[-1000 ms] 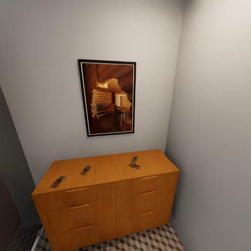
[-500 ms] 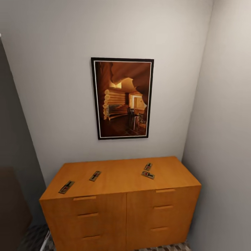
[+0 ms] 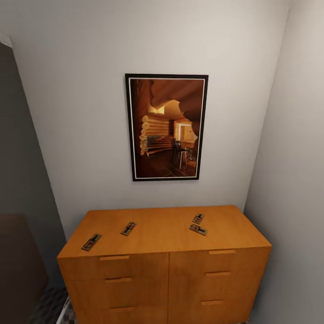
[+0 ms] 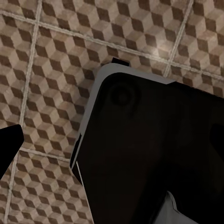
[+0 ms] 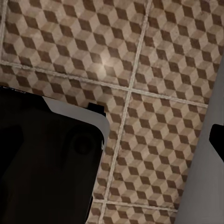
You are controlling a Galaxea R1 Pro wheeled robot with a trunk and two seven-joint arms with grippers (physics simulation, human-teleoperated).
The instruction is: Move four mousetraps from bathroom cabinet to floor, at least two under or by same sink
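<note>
From the head, we see the four mousetraps (image 3: 92, 241) (image 3: 128, 228) (image 3: 198, 218) (image 3: 198, 229) lying on top of the cabinet (image 3: 164, 270). We should roll close first. Both wrist views look down at the bathroom floor (image 4: 42, 70) (image 5: 158, 56). We can tell that the fingers of each tool are apart.

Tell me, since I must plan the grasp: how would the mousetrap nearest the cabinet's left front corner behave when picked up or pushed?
That mousetrap looks like a thin flat board, so probably stiff and light. Lying flush on the smooth cabinet top, it would likely slide rather than roll or tip when pushed. Its low profile may make pinching it awkward, and it sits near the front edge, so a push could drop it.
</note>
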